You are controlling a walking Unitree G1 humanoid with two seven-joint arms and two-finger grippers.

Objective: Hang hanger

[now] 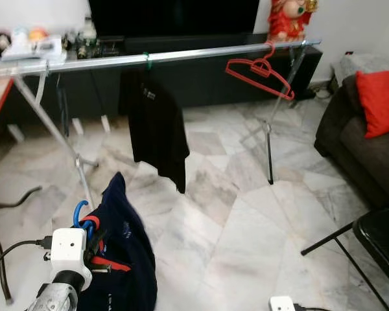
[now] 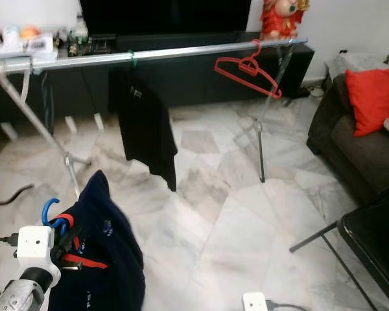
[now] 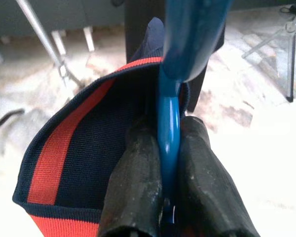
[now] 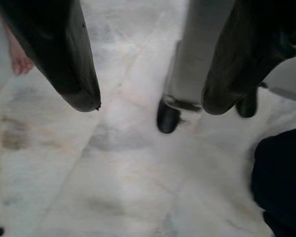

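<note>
So your left pincer point(image 3: 170, 197) at 7 o'clock is clamped tight on the blue hanger point(image 3: 170, 123) carrying the navy garment point(image 1: 126, 259), not hung yet; the rail point(image 1: 181, 56) at 12 waits well apart. Your right pincer point(image 4: 148, 106) hangs spread and empty.

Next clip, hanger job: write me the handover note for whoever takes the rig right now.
Left gripper: shut on the blue hanger, which carries a navy garment, held low, short of the rail.
Right gripper: open, idle, pointing at the floor.
Rail: holds a black shirt and an empty red hanger.
Done: hanger picked up.
Left: approach, lift, hook it over the rail.
</note>
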